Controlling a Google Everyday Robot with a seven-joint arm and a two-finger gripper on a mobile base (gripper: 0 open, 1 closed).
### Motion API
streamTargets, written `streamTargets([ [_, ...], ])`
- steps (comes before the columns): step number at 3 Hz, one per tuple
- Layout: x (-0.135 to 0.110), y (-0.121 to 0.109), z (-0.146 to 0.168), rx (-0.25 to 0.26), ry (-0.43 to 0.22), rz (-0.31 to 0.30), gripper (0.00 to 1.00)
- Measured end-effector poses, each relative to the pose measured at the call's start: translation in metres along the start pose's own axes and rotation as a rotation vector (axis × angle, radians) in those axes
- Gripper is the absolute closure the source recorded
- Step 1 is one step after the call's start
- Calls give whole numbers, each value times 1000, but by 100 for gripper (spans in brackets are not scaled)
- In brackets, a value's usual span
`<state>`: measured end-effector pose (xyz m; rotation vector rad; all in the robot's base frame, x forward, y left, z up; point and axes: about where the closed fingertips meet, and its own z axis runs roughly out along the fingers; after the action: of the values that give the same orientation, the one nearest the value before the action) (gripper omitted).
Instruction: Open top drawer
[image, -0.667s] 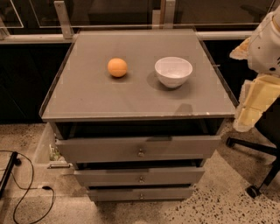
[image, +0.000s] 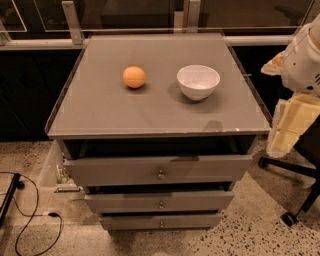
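Note:
The top drawer is the tallest grey front of three, with a small round metal knob at its centre. It stands pulled out a little, with a dark gap between its front and the cabinet top. My gripper hangs at the right edge of the view, beside the cabinet's right front corner. It is a cream-coloured part below the white arm. It is apart from the drawer and its knob.
An orange and a white bowl sit on the cabinet top. Two shallower drawers lie below. A chair base stands at the right, with a black cable and a white box at the left.
The arm at the right edge sits very slightly lower. The drawer, orange and bowl have not moved.

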<state>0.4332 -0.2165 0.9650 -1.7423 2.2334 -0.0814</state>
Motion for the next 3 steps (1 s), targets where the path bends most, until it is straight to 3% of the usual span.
streamTargets([
  [1,15,20,30,-40,-31,-12,0],
  [3,55,62,139,-105,-184,-114,0],
])
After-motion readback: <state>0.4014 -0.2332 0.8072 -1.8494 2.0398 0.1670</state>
